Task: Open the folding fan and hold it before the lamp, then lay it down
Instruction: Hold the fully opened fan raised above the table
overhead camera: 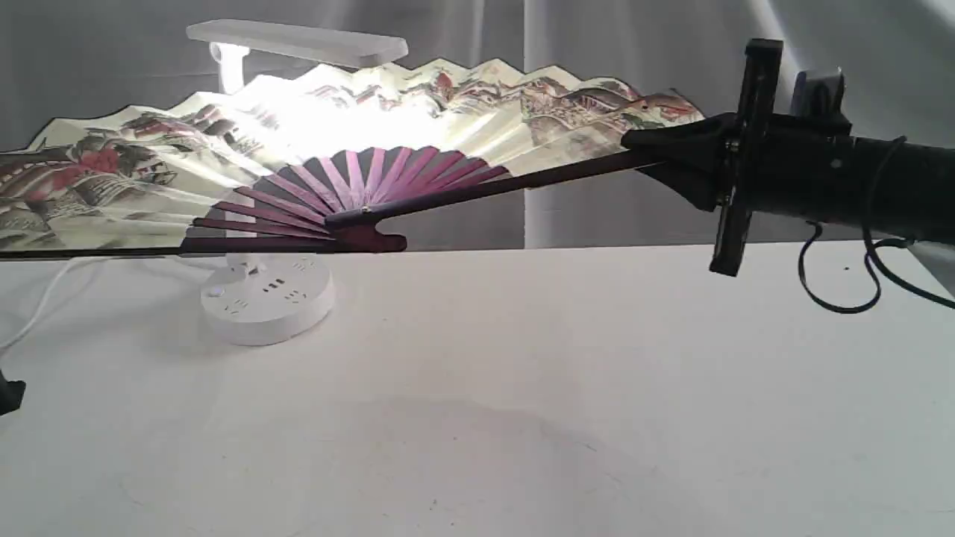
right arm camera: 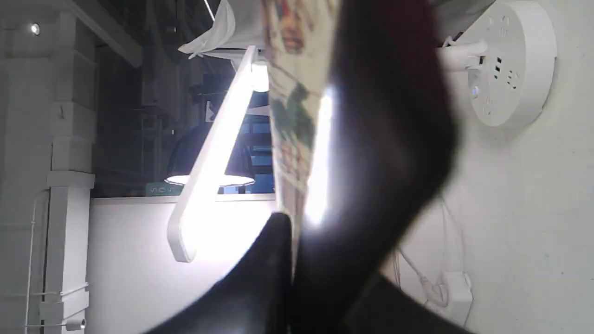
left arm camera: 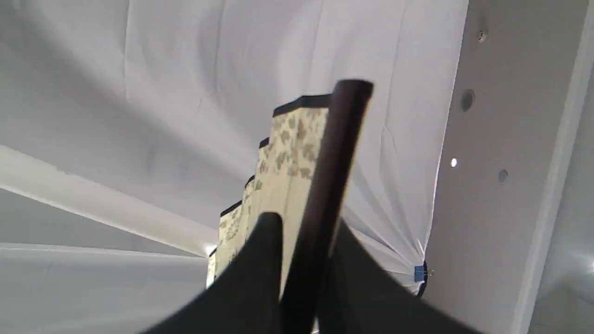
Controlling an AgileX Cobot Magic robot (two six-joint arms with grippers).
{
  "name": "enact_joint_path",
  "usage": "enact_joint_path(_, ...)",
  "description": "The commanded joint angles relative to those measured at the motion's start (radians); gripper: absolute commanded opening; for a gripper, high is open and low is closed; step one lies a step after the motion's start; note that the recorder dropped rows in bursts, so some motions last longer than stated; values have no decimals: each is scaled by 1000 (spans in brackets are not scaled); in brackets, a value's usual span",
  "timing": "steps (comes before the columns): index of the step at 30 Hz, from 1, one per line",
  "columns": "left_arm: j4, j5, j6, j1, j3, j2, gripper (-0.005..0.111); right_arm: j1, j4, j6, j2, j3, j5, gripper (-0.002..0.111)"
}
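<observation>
The folding fan (overhead camera: 149, 171) is spread wide and held upright above the table, in front of the lamp. The lit head of the lamp (overhead camera: 298, 41) shows over the fan's top edge and glows through the leaf. Its round base (overhead camera: 265, 298) stands below the ribs. My right gripper (overhead camera: 649, 149) is shut on the fan's right outer rib. In the right wrist view the rib (right arm camera: 385, 116) runs between the fingers of the right gripper (right arm camera: 306, 241). The left gripper (left arm camera: 306, 232) is shut on the other outer rib (left arm camera: 334, 162); it is outside the exterior view.
The lamp's white cord (overhead camera: 37, 306) trails left across the white table (overhead camera: 522, 388). A black cable (overhead camera: 835, 291) hangs below the right arm. A grey cloth backdrop (overhead camera: 597, 45) hangs behind. A small dark part (overhead camera: 9, 395) shows at the left edge.
</observation>
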Motion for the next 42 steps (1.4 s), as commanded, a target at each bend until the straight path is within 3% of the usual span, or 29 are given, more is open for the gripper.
enact_joint_path(1,-81,-76,-79,11,-14,-25,0,-3,-29,-52,-5,2,-12,0)
enact_joint_path(34,-77,-76,-83,11,-14,-25,0,-3,-29,-54,-5,2,-15,0)
enact_joint_path(42,-4,-23,-79,11,-14,-25,0,-5,-29,-40,-5,2,-18,0)
